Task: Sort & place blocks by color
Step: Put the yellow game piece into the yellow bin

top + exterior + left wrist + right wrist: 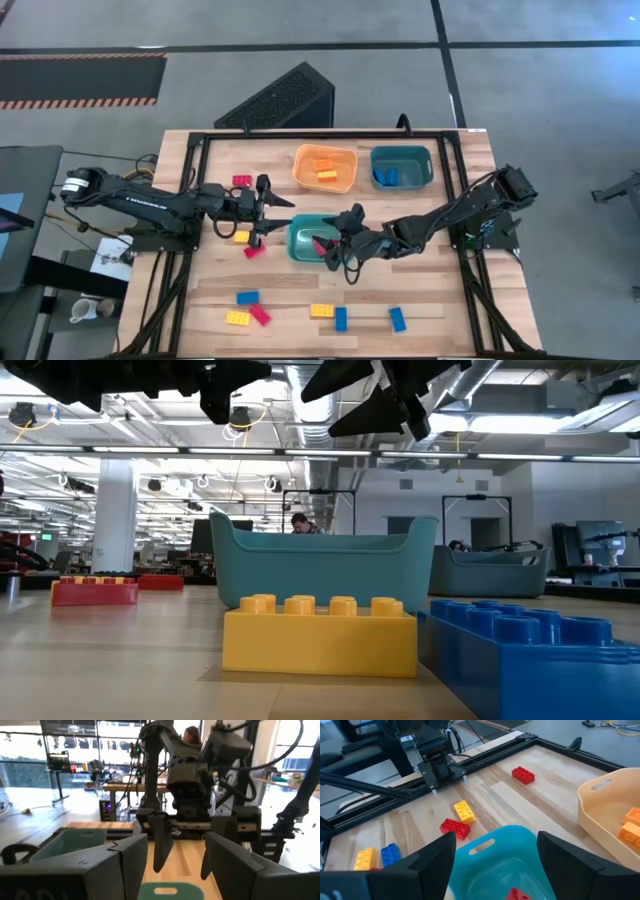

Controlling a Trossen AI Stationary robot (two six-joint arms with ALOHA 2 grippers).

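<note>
Both grippers hang open and empty above the table, facing each other. My right gripper point(338, 240) point(495, 865) hovers over the light teal bin point(303, 243), its fingers standing either side of the bin's opening. A red block point(518, 895) lies on that bin's floor. My left gripper point(272, 212) point(175, 870) is level, just left of that bin. A yellow block point(464, 811) and a red block point(455, 828) lie flat on the table below it. Another red block point(242, 181) lies farther back.
An orange bin point(325, 167) with orange-yellow blocks and a dark teal bin point(401, 166) with blue blocks stand at the back. Near the front edge lie several loose blocks, among them blue point(247, 297), yellow point(322, 310) and blue point(397, 319). A black frame point(190, 200) rims the table.
</note>
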